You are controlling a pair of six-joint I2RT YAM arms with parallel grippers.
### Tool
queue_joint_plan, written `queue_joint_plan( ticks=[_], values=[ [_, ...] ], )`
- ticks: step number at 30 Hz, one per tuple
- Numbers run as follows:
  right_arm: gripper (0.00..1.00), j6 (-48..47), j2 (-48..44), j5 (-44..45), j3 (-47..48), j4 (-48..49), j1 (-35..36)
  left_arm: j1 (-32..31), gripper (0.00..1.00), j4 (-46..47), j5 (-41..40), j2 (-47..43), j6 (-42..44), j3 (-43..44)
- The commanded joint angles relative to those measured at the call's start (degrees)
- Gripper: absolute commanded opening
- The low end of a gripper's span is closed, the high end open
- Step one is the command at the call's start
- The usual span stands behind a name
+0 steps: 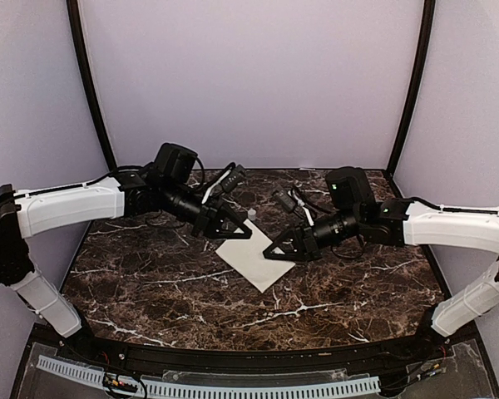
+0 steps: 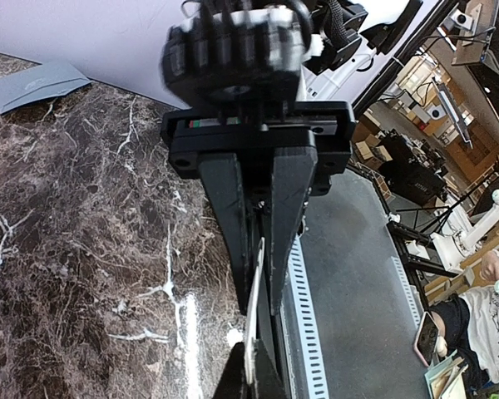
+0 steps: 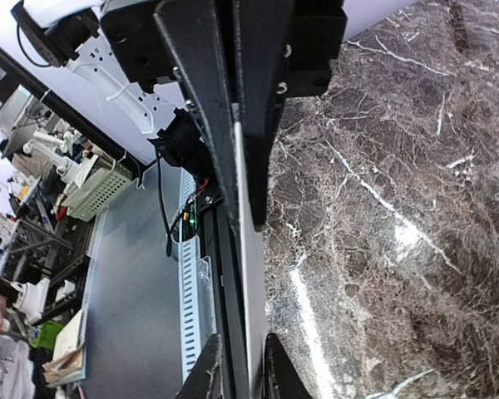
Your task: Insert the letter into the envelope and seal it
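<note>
**Two robot arms are meeting over the middle of a dark marble counter** (image 1: pixel 150 283), each taking one far edge of the letter (image 1: pixel 254 264), a pale sheet lying diagonally between them. The left arm's fingers (image 2: pixel 224 224) are pressing shut on the sheet, which shows edge-on as a thin pale line between them. The right arm's fingers (image 3: pixel 262 125) are standing narrow with the same sheet's edge running between them, but they are opening, not gripping it. Whether the letter's near corner is resting on the counter or hanging just above it cannot be told. The envelope (image 2: pixel 33 83), a flat slate-grey piece, is lying on the counter beside a pale wall, well apart from the letter. It is showing only in the left wrist view, so its side of the counter and the state of its flap cannot be made out. By these pictures the task is sitting at an early stage: the letter is in hand but outside the envelope, with insertion and sealing both yet to be done.
</note>
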Motion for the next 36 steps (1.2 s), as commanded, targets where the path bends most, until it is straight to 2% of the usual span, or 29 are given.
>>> queue_joint_plan(
  ticks=[1, 5, 15, 21, 23, 24, 25, 26, 27, 29, 32, 36],
  values=[
    [0.21, -0.3, -1.4, 1.0, 0.6, -0.3, 0.6, 0.0, 0.00, -3.1, -0.8, -1.1, 3.2, 2.1],
    [0.24, 0.0, -3.3, 2.5, -1.3, -1.5, 0.4, 1.2, 0.00, -4.5, -1.4, -2.1, 4.2, 2.6],
    [0.16, 2.6, -5.8, 3.2, -4.6, 1.1, 0.2, 2.2, 0.00, -6.1, -1.1, -2.8, 5.1, 3.1],
    [0.00, 2.8, -4.3, 2.9, -4.4, 1.9, 0.2, 2.2, 0.00, -5.2, -0.4, -3.0, 4.4, 2.9],
    [0.00, 3.0, -4.5, 4.1, -4.4, 2.1, 0.3, 2.2, 0.01, -4.5, -0.4, -3.4, 3.8, 2.6],
    [0.00, 3.3, -5.0, 5.0, -4.5, 2.6, 0.2, 2.2, 0.08, -4.2, -0.6, -3.4, 3.3, 2.5],
    [0.00, 3.8, -5.6, 6.2, -4.9, 3.0, 0.2, 2.2, 0.25, -3.2, -1.7, -3.8, 2.9, 2.2],
    [0.00, 4.5, -6.3, 7.2, -5.6, 5.1, 0.2, 2.2, 0.34, -2.6, -2.6, -4.5, 1.8, 1.9],
    [0.00, 5.6, -7.2, 7.9, -6.5, 7.5, 0.2, 2.2, 0.49, -1.1, -4.8, -4.9, 1.2, 1.3],
    [0.00, 7.4, -8.8, 9.3, -8.1, 12.6, 0.2, 2.4, 0.64, 1.9, -8.9, -6.8, -1.3, -0.1],
    [0.00, 9.5, -11.0, 11.2, -10.0, 18.5, 0.3, 3.1, 0.74, 7.9, -13.4, -11.3, -7.3, -3.2],
    [0.00, 12.0, -13.3, 13.2, -11.7, 26.3, 0.2, 3.9, 0.84, 20.3, -23.9, -17.7, -16.6, -11.1]
  ],
)
